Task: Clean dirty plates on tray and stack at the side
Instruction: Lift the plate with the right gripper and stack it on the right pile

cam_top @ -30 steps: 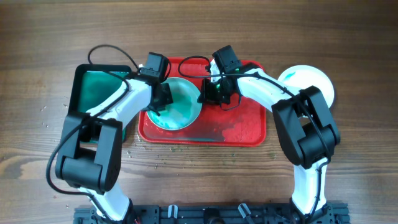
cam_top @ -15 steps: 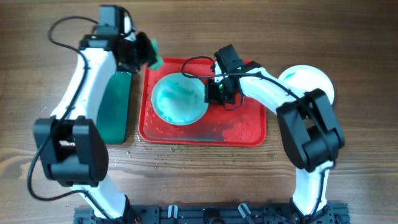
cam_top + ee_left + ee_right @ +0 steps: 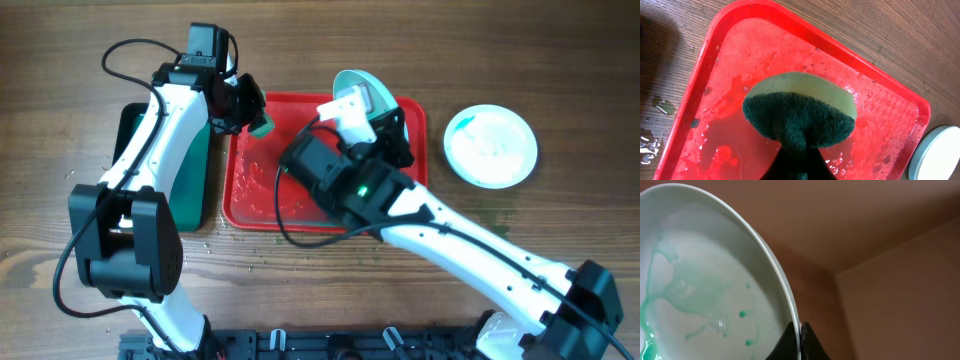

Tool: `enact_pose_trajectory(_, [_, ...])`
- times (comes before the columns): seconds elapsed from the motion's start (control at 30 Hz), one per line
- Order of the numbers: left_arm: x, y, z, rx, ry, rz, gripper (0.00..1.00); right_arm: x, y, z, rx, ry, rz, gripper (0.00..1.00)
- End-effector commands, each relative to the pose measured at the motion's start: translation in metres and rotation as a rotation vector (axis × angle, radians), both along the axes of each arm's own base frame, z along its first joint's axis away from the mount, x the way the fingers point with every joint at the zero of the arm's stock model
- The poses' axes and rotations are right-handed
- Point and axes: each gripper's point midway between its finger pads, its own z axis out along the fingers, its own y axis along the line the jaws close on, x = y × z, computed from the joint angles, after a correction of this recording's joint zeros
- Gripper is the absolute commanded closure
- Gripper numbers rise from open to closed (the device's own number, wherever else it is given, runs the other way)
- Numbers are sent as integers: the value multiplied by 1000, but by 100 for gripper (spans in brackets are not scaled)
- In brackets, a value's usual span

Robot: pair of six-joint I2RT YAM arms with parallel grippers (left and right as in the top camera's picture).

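Observation:
The red tray (image 3: 255, 190) is wet, smeared, and has no plate on it; it also shows in the left wrist view (image 3: 740, 65). My right gripper (image 3: 372, 108) is raised above the tray's far edge, shut on the rim of a white plate (image 3: 355, 90) tilted on edge. The right wrist view shows its fingers (image 3: 800, 336) pinching the rim, with green soap streaks on the plate (image 3: 705, 295). My left gripper (image 3: 248, 115) is shut on a green-and-yellow sponge (image 3: 800, 115), held over the tray's far left corner. A second white plate (image 3: 490, 146) lies on the table to the right.
A dark green basin (image 3: 190, 180) stands left of the tray, under the left arm. Water drops lie on the wood near the tray's left edge (image 3: 662, 106). The right-hand plate's rim shows in the left wrist view (image 3: 940, 152).
The right gripper has lifted the plate off the tray and raised it on edge, the arm swinging up high. The left gripper rose and moved toward the tray's far side with the sponge.

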Motion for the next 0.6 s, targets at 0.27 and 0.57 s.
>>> enact_pose_trajectory(0.27, [0,7,-7,42,8,9,96,-11,22,41,-96,-147,12,96])
enact_pose_trajectory(0.57, [-3,15,-10,87,20,22,96,40,-70,-97,844,475,-164,96])
